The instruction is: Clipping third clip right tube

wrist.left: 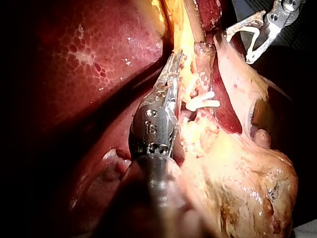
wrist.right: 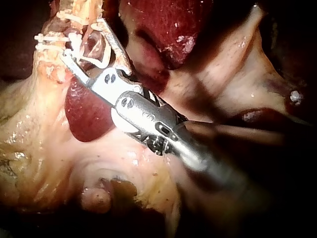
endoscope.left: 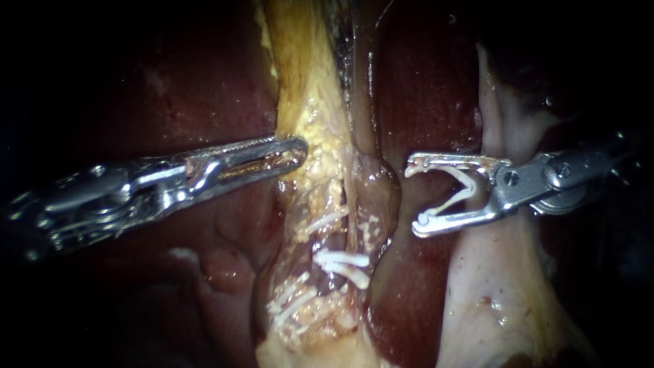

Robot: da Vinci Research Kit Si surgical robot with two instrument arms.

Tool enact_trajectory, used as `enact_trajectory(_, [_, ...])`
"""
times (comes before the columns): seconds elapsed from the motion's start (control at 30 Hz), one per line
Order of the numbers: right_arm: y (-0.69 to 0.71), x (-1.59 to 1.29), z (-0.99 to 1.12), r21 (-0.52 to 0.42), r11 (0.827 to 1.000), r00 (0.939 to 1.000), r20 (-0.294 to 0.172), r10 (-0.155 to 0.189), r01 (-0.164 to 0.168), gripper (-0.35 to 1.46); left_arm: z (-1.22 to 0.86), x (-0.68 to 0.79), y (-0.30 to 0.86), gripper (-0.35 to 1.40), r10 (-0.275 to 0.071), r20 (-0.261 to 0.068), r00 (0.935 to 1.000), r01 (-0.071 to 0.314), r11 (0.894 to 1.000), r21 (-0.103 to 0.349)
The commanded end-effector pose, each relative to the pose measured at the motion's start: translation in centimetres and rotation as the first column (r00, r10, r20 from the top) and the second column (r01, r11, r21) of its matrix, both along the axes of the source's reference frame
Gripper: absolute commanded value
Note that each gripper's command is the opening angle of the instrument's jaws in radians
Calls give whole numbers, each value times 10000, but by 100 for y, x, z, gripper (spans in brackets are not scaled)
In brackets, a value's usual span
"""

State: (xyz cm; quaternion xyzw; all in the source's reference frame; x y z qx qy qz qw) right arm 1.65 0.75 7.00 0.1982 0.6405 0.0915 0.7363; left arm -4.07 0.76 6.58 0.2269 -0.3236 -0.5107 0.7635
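Note:
The right tube (endoscope.left: 373, 185), brownish and glistening, runs down the middle beside yellow fatty tissue (endoscope.left: 320, 157). White clips (endoscope.left: 343, 263) sit across the tubes lower down, and they also show in the left wrist view as clips (wrist.left: 203, 100). My right instrument (endoscope.left: 413, 197) stands just right of the tube without touching it. Its jaws are wide apart and carry a white V-shaped clip (endoscope.left: 458, 194). My left instrument (endoscope.left: 294, 153) has its jaws closed on the edge of the fatty tissue. The right wrist view shows the right instrument (wrist.right: 81, 39) close to the clipped tubes.
Dark red liver (endoscope.left: 426, 82) lies behind and on both sides. A pale tissue flap (endoscope.left: 490, 293) hangs under my right instrument's shaft. More clips (endoscope.left: 291, 303) cross the fatty strip lower left. A small rounded liver lump (endoscope.left: 221, 266) sits below my left instrument.

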Motion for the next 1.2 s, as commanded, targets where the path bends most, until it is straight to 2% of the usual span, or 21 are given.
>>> enact_trajectory(0.03, [-3,1,2,126,9999,10000,33,25,-25,60,-1,0,1,-35,5,4,10000,-5,10000,1])
enact_trajectory(0.17, [-13,9,15,852,9963,9999,137,61,-72,60,-18,12,9,-35,57,10,10000,-57,9999,89])
enact_trajectory(0.3, [-27,25,37,1764,9843,9996,259,60,-105,60,-48,37,25,-35,-252,140,9996,253,9996,-80])
enact_trajectory(0.37, [-34,36,50,2319,9726,9994,352,69,-149,60,-64,51,32,-35,-416,182,9990,419,9990,-162])
enact_trajectory(0.53, [-44,61,74,3110,9503,9989,465,28,-171,60,-90,72,38,-35,-678,236,9974,684,9973,-277])
enact_trajectory(0.67, [-47,83,88,3451,9383,9986,534,34,-216,59,-99,76,38,-35,-706,284,9971,715,9969,-332])
enact_trajectory(0.87, [-47,104,105,3709,9280,9978,653,130,-364,58,-101,76,37,-35,-716,276,9970,725,9968,-333])
enact_trajectory(1.2, [-56,132,118,3912,9202,9982,596,-98,-144,58,-103,80,38,-35,-737,247,9970,745,9966,-348])
